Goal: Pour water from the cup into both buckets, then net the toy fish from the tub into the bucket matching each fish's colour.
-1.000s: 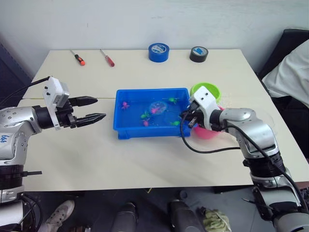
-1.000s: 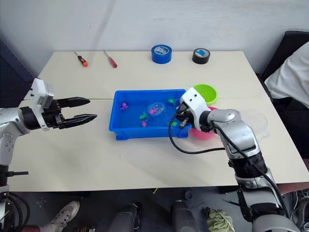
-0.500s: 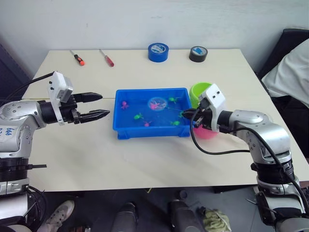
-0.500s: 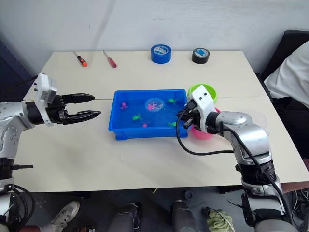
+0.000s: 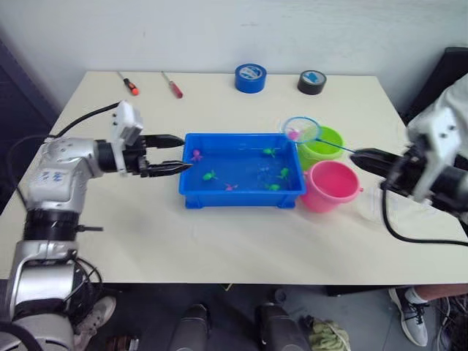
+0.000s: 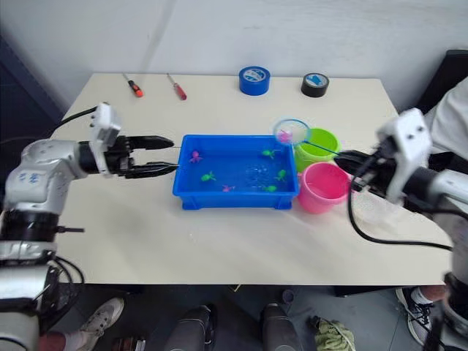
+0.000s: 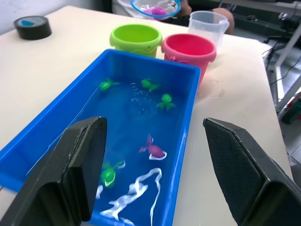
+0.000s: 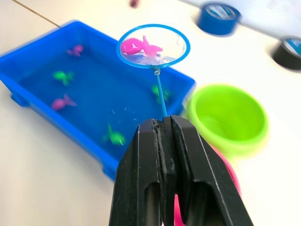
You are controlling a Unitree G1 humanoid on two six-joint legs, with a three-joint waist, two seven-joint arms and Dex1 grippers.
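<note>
Pale and matte, the surface carried everything under a plain white wall. Nearest the robot's right side, the right pincer was clamped tight on the thin stick of the net, fingers pressed together around it. Just left of that arm stood the clear cup, upright on the surface beside the pink bucket, which sat touching the right end of the tub. The lime green bucket stood just behind the pink one, also against the tub's right end.

The net's hoop was lifted clear of the water, hanging above the tub's far right corner and beside the green bucket's rim, with a pink fish lying in its mesh.

At the tub's left end, the left pincer hovered with its two fingers spread apart, tips just at the tub's rim and holding nothing. Inside the tub, water covered several toy fish: green ones toward the right end, and pink ones nearer the left and middle.

Along the far edge lay two red-handled screwdrivers at the left, then a blue tape roll and a black tape roll further right, well apart from the tub.
</note>
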